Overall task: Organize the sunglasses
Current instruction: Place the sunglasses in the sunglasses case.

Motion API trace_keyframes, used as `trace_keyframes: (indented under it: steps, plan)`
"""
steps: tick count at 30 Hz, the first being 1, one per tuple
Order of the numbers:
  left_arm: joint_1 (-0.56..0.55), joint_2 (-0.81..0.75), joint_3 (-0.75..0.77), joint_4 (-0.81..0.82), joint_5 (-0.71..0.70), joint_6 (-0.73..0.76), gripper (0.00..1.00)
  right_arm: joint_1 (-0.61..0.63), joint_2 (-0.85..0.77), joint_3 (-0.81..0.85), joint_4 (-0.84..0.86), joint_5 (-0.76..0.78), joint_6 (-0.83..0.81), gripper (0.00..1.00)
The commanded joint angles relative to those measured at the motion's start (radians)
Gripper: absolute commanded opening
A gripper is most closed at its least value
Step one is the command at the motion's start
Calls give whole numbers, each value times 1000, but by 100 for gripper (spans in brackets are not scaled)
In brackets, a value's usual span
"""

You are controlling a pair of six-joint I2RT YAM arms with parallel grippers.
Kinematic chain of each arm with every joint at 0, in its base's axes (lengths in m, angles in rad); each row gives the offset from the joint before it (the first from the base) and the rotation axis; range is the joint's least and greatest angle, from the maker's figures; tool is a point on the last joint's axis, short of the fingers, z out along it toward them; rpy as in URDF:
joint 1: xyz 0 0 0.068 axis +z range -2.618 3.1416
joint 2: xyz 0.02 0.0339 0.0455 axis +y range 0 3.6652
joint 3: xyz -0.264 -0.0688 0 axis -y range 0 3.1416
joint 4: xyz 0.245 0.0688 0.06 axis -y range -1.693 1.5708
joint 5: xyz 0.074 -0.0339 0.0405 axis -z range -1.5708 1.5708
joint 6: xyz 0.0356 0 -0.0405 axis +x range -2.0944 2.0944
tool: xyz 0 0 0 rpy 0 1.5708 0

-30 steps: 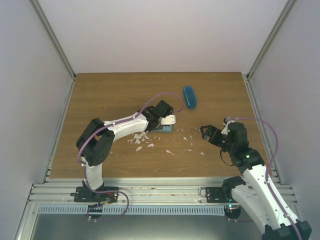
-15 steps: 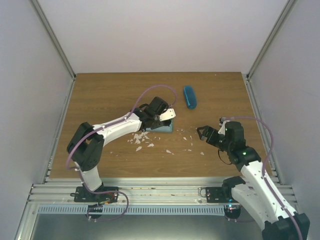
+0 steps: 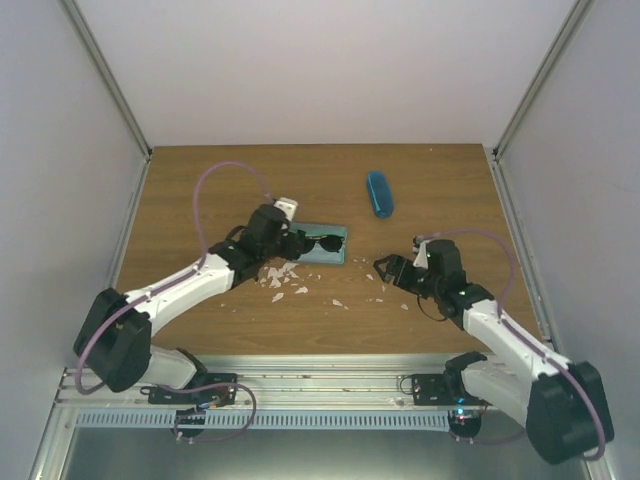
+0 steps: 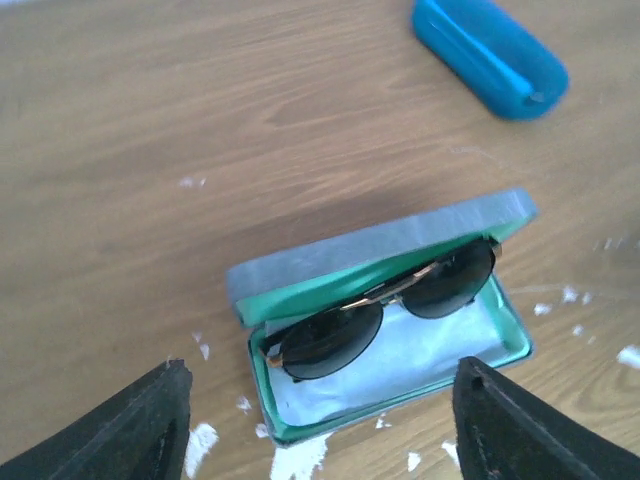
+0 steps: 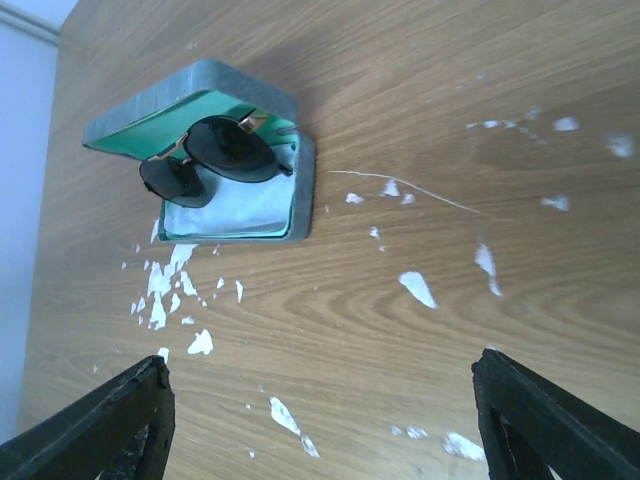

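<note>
1. One pair of sunglasses [image 4: 385,315] with dark round lenses lies inside the open grey-blue case [image 4: 380,252]. It rests on the pale lining, between the green inner walls.
2. In the top view, this case sits near the centre of the frame on the wooden counter [image 3: 200,180]. Its lid is raised.
3. The left claw [image 3: 297,241] stands just beside the left end of the case in the top view. Its jaws are wide and hold nothing. In the left wrist view, the two fingers [image 4: 140,420] fill the lower corners of the frame, with the case between and beyond them.
4. The right claw [image 3: 383,272] is right of centre in the top view and points left toward the case, apart from it. Its jaws are wide and empty.
5. The bright blue oval case [image 3: 379,193] lies closed, above and to the right of the open case and apart from it.
6. White flakes [image 5: 165,280] lie scattered on the counter below the open case and between it and the right claw.
</note>
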Motion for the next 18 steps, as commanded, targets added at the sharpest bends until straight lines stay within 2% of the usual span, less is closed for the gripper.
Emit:
trace_keyframes:
  steps: [1,3,8,14,18]
  plan:
    - [201,-84,-98,136,247,-407,73,72,147,10,225,42,52,80]
    - [264,-99,-162,191,352,-470,73,109,238,47,286,74,70,76]
    - [338,-89,-290,333,439,-568,65,167,440,132,422,140,118,69]
    - [392,19,-306,456,579,-580,55,191,645,242,501,159,132,64]
    - [409,102,-292,515,642,-585,48,203,720,290,535,154,138,59]
